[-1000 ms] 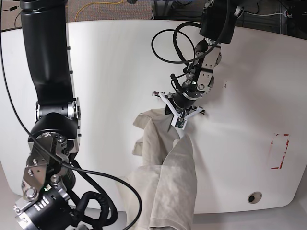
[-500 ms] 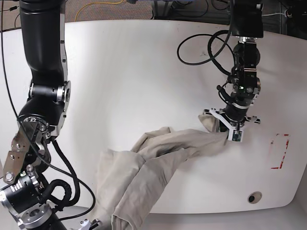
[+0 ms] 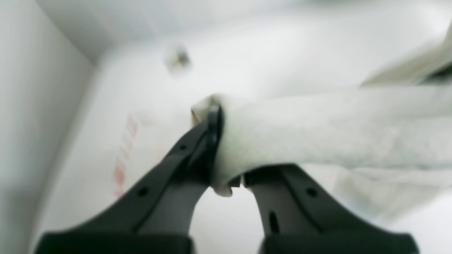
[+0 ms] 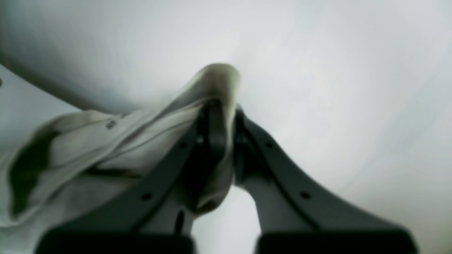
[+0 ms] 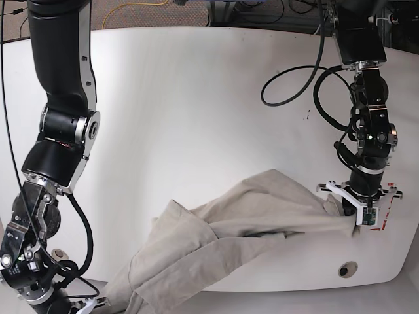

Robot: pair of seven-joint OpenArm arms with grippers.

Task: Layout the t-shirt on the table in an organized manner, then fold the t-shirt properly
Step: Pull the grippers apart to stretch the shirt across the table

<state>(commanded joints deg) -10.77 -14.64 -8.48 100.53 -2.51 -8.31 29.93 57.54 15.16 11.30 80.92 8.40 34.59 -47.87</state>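
Khaki t-shirt (image 5: 229,229) stretched diagonally across table (image 5: 196,104), gripped by left hand (image 5: 354,216) and right hand (image 4: 220,106).

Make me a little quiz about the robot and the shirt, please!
1. True or false: the left gripper is pinching a corner of the t-shirt.
2. Which lies nearer the left gripper on the table? A) the red rectangle mark B) the yellow cable at the far edge
3. Fill in: in the right wrist view, the right gripper is shut on the ____.

Key: 1 true; 2 A; 3 t-shirt
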